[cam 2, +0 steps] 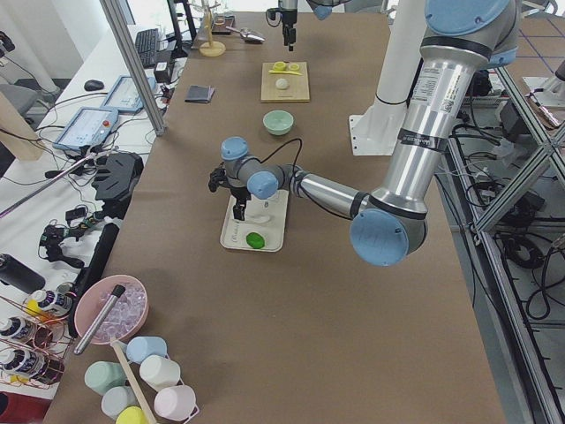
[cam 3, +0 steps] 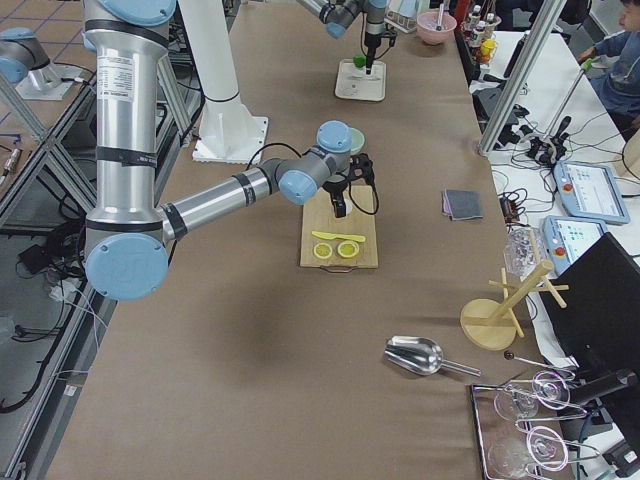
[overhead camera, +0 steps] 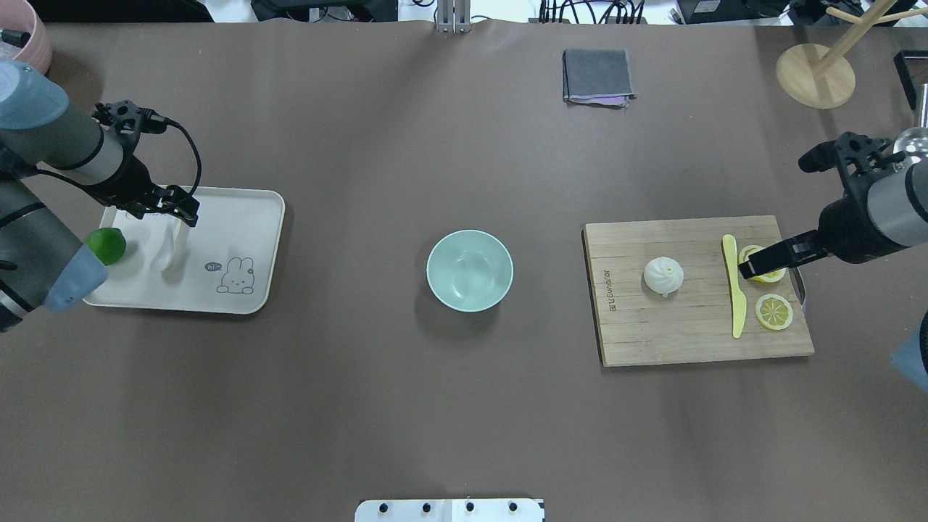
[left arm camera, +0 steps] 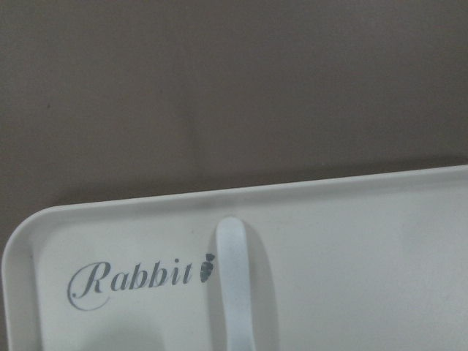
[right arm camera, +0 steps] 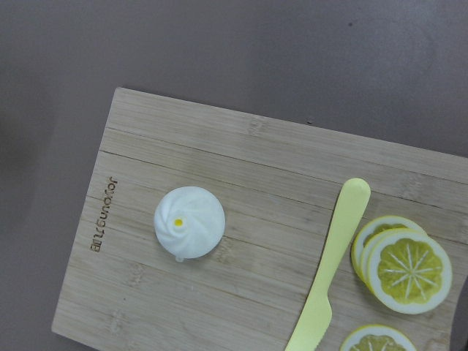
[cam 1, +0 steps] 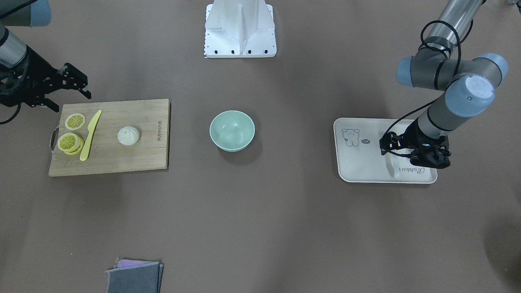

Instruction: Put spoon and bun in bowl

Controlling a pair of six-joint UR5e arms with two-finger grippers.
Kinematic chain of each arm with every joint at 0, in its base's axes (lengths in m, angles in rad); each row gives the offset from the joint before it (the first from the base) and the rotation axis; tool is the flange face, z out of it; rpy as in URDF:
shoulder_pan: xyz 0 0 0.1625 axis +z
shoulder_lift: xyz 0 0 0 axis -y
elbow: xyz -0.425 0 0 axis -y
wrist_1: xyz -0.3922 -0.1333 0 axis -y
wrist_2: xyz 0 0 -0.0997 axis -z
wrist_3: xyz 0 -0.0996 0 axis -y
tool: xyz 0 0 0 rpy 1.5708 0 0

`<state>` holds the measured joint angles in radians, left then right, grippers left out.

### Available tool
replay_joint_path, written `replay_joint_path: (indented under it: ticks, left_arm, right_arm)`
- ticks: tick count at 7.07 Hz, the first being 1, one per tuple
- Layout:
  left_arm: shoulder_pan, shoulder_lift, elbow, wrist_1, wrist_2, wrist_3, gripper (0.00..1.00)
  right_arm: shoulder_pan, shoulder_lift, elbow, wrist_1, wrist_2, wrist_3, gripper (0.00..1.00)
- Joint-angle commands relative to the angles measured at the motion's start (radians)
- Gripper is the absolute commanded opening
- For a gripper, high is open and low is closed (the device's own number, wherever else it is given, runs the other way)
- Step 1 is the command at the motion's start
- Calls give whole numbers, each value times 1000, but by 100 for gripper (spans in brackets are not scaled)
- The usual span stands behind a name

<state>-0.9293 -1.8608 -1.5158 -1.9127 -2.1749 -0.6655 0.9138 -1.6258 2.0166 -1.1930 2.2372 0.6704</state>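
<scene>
The white spoon (overhead camera: 166, 250) lies on the cream rabbit tray (overhead camera: 243, 217) at the table's left; its handle shows in the left wrist view (left arm camera: 238, 285). My left gripper (overhead camera: 168, 212) hangs just above the spoon, jaws apparently open and holding nothing. The white bun (overhead camera: 663, 275) sits on the wooden cutting board (overhead camera: 652, 337), also in the right wrist view (right arm camera: 189, 222). My right gripper (cam 1: 72, 101) hovers open and empty above the board's outer edge, near the lemon slices. The mint-green bowl (overhead camera: 470, 270) stands empty at the table's middle.
A green lime (overhead camera: 107, 244) sits on the tray beside the spoon. A yellow plastic knife (overhead camera: 735, 290) and lemon slices (overhead camera: 773, 312) lie on the board. A folded grey cloth (overhead camera: 597, 75) and a wooden stand (overhead camera: 815, 72) are at the far edge.
</scene>
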Motion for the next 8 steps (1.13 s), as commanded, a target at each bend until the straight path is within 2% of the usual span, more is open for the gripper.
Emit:
replay_joint_path:
  ticks: [1, 3, 4, 5, 7, 8]
  left_arm:
    - [10, -4, 29, -5, 24, 7, 83]
    - [12, -6, 45, -5, 24, 9, 75]
    - [12, -6, 45, -5, 24, 7, 65]
    - [12, -6, 45, -5, 24, 4, 52]
    - [12, -8, 45, -5, 24, 3, 8]
    - [12, -9, 45, -6, 24, 3, 0]
  right_arm:
    - [-41, 4, 16, 7, -41, 32, 98]
    - [-52, 4, 20, 7, -42, 34, 98]
    - [-56, 4, 20, 7, -42, 32, 98]
    - [-59, 6, 20, 7, -42, 32, 98]
    - [-62, 6, 20, 7, -44, 32, 98]
    - [-62, 6, 22, 7, -44, 34, 98]
